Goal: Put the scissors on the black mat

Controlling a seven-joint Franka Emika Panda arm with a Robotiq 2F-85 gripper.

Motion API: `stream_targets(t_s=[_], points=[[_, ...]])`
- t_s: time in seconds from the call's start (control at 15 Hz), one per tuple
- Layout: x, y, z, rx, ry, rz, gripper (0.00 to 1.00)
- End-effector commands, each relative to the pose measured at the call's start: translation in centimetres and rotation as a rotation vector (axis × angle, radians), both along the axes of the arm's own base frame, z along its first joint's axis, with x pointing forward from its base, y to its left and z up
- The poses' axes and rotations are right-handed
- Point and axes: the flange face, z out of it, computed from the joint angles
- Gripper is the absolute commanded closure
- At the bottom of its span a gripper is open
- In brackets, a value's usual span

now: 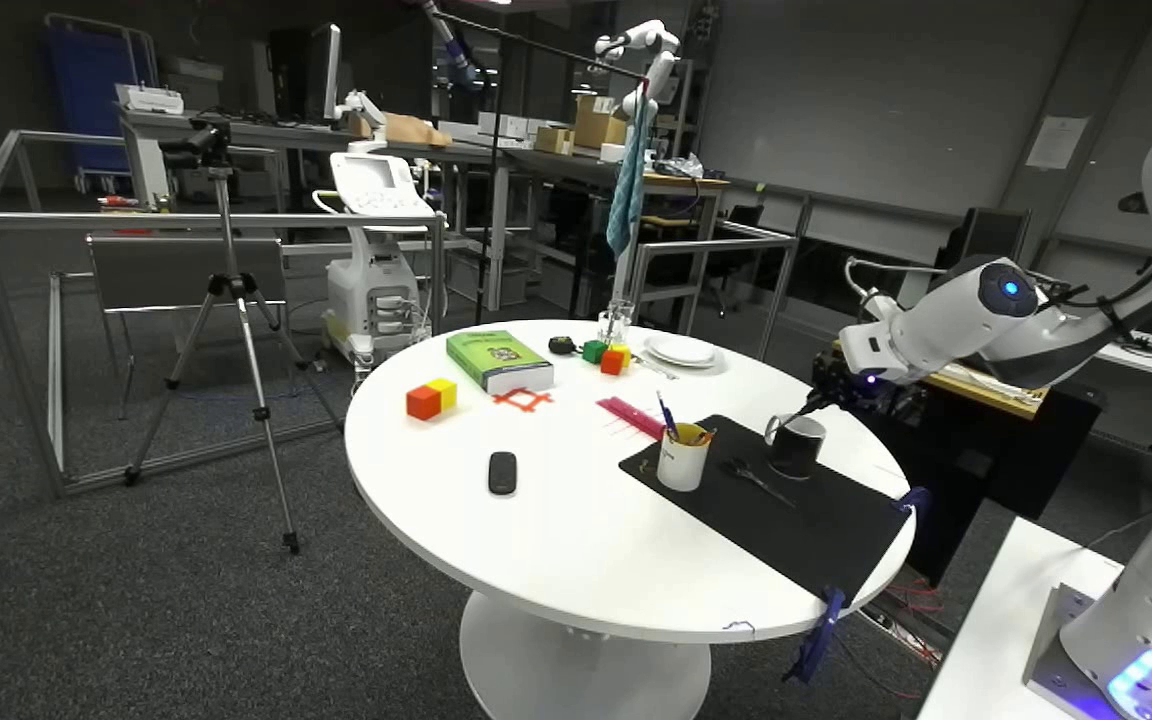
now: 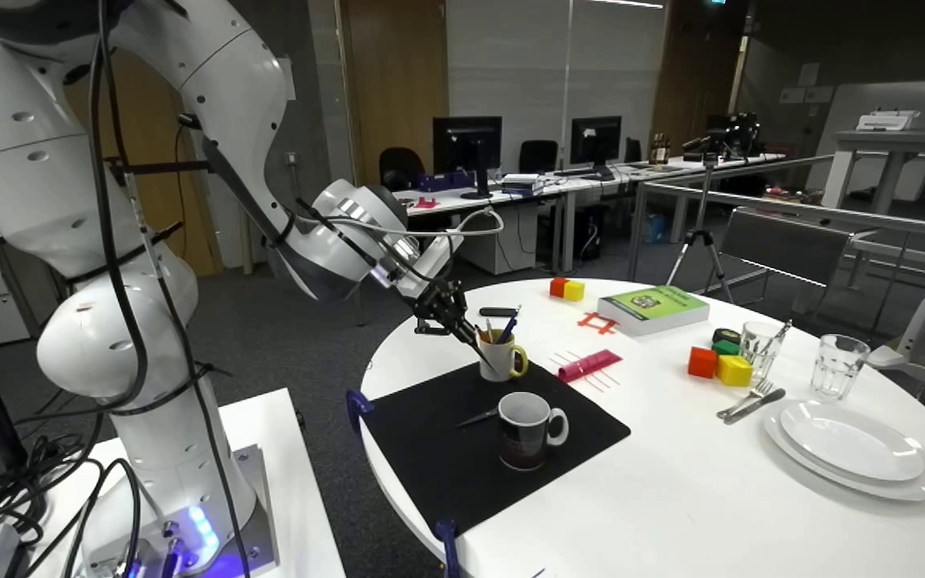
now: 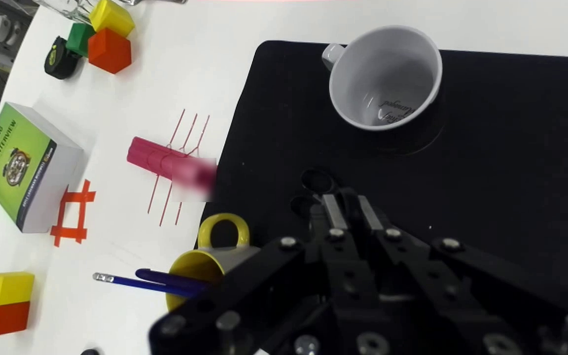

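Observation:
The black mat lies on the round white table in both exterior views. The dark scissors lie flat on the mat, between the mug and the pencil cup. In the wrist view their handle loops show just past the fingertips; the gripper hides most of the blades. My gripper is above the mat, apart from the scissors in both exterior views. Its fingers are close together with a dark strip between them; I cannot tell whether that is a gap or touching pads.
A dark mug with white inside and a white-and-yellow cup with pencils stand on the mat near the gripper. Blue clamps grip the table edge. A pink roll, green book, blocks and plates lie farther off.

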Motion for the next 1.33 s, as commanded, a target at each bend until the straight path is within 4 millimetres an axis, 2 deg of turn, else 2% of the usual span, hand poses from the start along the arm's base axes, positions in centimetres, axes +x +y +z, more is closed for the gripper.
stream_targets(t_s=[0.0,0.07,0.27,0.53,0.8,1.27], points=[[0.0,0.0,-0.1,0.000,0.005,-0.001,0.91],[0.0,0.0,-0.2,0.001,0.006,-0.001,0.98],[0.5,-0.7,0.5,0.028,-0.047,-0.054,0.98],[0.2,0.1,0.4,0.049,-0.123,-0.088,0.98],[-0.3,0.7,-0.9,0.042,-0.175,-0.092,0.98],[-0.7,1.5,-4.8,0.004,-0.187,-0.099,0.98]])
